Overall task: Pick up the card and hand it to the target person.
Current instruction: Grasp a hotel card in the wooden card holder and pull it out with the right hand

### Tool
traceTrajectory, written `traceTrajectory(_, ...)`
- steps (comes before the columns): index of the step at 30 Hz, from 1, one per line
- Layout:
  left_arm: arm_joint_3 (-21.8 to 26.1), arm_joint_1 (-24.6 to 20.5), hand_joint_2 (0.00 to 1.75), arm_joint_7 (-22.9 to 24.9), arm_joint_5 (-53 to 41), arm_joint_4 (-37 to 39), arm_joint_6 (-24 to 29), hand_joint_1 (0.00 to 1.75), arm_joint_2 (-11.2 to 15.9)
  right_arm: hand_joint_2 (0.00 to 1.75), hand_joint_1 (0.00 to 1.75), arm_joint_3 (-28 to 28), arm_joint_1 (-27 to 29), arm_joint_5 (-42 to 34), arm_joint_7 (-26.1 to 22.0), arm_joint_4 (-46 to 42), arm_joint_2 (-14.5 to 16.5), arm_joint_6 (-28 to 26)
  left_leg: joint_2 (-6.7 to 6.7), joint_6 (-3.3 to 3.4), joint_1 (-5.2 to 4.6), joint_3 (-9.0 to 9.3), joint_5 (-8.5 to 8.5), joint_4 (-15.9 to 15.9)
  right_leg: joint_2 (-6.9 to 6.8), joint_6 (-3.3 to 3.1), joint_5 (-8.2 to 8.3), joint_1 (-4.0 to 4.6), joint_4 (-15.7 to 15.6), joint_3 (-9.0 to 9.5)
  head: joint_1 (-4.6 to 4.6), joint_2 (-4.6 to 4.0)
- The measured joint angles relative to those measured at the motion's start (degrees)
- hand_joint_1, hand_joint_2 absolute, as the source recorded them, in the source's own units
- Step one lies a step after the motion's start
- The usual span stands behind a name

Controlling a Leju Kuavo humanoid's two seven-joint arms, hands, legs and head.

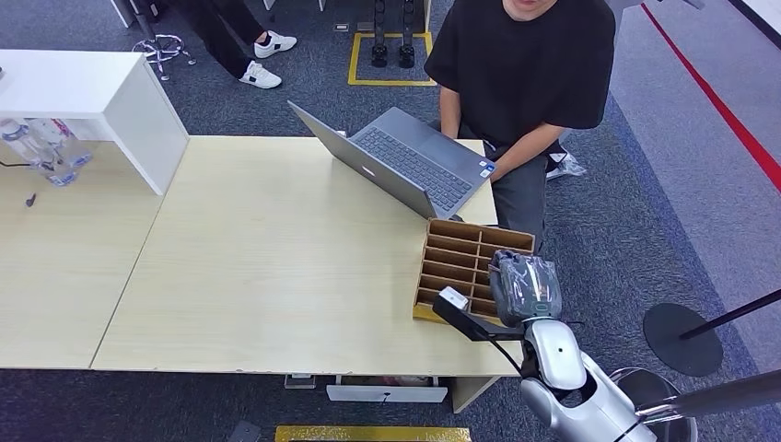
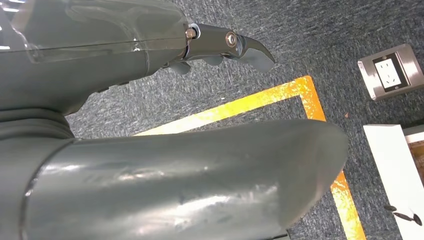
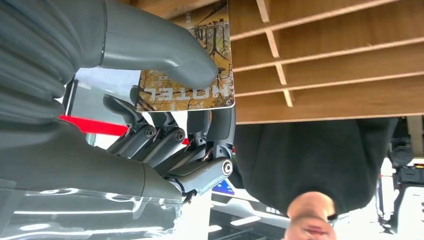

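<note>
right hand pinches the card btwn thumb and fingers, right at the wooden rack on the table. person sits opposite w/ laptop. left hand hangs over carpet, holding nothing.

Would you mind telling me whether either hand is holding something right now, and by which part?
The right hand pinches the card near its printed end, thumb on its face, over the wooden organizer. The left hand holds nothing.
</note>
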Motion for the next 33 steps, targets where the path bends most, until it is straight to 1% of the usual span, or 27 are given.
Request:
traceTrajectory(6,0.0,0.0,0.0,-0.14,0.0,-0.01,-0.01,0.0,-0.01,1.75,1.64,0.15,-0.93,0.79,-0.49,-5.06,-0.84,4.31,0.0,0.0,0.0,0.0,0.0,0.0,0.0,0.0,0.0,0.0,0.0,0.0,0.0,0.0)
traceTrajectory(18,0.0,0.0,0.0,-0.14,0.0,-0.01,-0.13,0.0,-0.01,1.75,1.56,0.17,-3.01,2.77,0.58,-13.43,-2.78,8.14,0.0,0.0,0.0,0.0,0.0,0.01,0.0,0.0,0.0,0.0,0.0,0.0,0.0,0.0)
traceTrajectory(23,-0.05,-0.03,0.0,-0.12,0.0,-0.01,-0.14,0.0,-0.01,1.75,1.67,-0.1,-4.12,2.76,1.26,-16.07,-3.95,8.96,0.0,0.0,0.0,0.01,0.0,0.01,0.0,0.0,0.0,0.0,0.0,0.0,0.0,0.0)
traceTrajectory(33,-0.81,-0.56,0.0,0.61,0.0,-0.01,-0.77,0.0,-0.19,1.75,1.7,-2.16,-7.04,-1.38,1.81,-16.4,-6.63,9.83,0.0,0.0,-0.01,0.0,0.0,0.02,0.0,0.0,0.0,-0.01,0.0,0.0,0.0,0.0)
